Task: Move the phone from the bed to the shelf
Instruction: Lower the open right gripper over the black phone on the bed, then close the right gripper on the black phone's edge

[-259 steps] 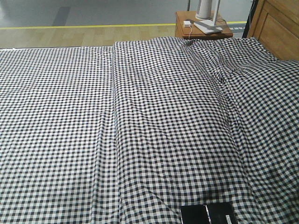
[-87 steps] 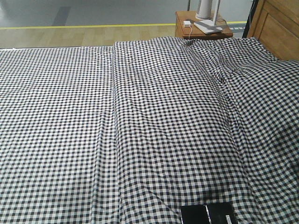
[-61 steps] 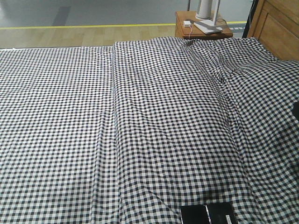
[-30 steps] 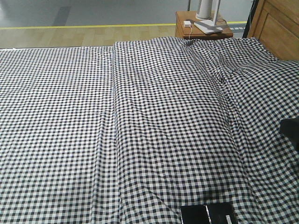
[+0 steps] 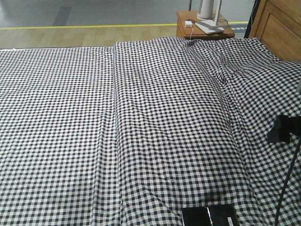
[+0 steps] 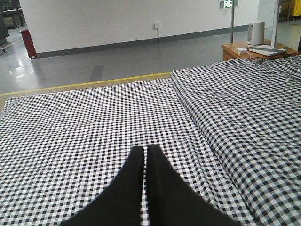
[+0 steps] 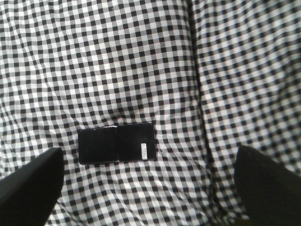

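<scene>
The phone [image 7: 116, 142] lies flat on the bed [image 5: 141, 117], at the bottom edge of the front view and left of centre in the right wrist view. The right end effector [image 5: 281, 128] hovers above it with its fingers [image 7: 28, 188] spread wide and empty, so this looks like the reach before the grasp. Next it likely needs to shift over the phone, lower, and pinch across the narrow sides (a thin slab on soft sheet). The left end effector [image 6: 145, 162] has its fingers pressed together, holding nothing. A small wooden shelf is visible beyond the bed's far edge.
</scene>
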Available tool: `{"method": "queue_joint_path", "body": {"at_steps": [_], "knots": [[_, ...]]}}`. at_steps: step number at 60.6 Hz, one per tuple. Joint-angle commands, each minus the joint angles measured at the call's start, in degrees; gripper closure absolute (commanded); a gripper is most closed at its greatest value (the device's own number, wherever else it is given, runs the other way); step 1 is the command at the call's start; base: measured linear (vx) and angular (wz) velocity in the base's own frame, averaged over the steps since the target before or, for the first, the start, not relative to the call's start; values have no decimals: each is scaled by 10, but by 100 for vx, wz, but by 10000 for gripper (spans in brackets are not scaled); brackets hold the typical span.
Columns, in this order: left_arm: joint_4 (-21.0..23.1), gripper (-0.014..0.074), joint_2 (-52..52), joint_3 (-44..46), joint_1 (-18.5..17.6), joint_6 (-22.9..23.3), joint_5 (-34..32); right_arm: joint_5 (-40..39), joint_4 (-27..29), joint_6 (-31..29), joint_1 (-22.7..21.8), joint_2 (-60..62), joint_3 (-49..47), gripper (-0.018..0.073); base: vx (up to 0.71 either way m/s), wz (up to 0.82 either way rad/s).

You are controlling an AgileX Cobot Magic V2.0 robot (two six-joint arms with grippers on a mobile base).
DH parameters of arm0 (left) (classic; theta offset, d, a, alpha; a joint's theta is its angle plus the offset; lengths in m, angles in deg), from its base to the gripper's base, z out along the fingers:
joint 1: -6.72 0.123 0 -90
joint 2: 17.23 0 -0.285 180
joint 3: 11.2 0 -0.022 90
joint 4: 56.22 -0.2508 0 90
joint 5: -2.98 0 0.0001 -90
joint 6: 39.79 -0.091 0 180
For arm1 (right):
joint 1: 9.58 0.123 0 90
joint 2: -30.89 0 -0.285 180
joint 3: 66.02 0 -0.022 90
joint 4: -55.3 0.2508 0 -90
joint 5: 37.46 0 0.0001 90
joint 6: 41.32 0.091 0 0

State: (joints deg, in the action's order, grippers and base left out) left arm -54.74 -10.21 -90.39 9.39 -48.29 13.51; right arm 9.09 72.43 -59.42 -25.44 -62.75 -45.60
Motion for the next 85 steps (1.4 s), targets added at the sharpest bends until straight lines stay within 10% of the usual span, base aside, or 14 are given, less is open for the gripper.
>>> {"method": "queue_joint_path", "body": {"at_steps": [1, 19, 53, 85], "knots": [[5, 595, -8, 13, 1, 3, -41, -20, 72, -90, -41, -35, -30, -122, 0, 0], [5, 595, -8, 13, 1, 3, -41, -22, 204, -294, -130, -224, -42, -113, 0, 0], [5, 595, -8, 13, 1, 3, -41, 0, 414, -582, -135, -525, -45, -99, 0, 0], [5, 595, -8, 13, 1, 3, -41, 134, 423, -589, -135, -657, -143, -84, 0, 0]]}}
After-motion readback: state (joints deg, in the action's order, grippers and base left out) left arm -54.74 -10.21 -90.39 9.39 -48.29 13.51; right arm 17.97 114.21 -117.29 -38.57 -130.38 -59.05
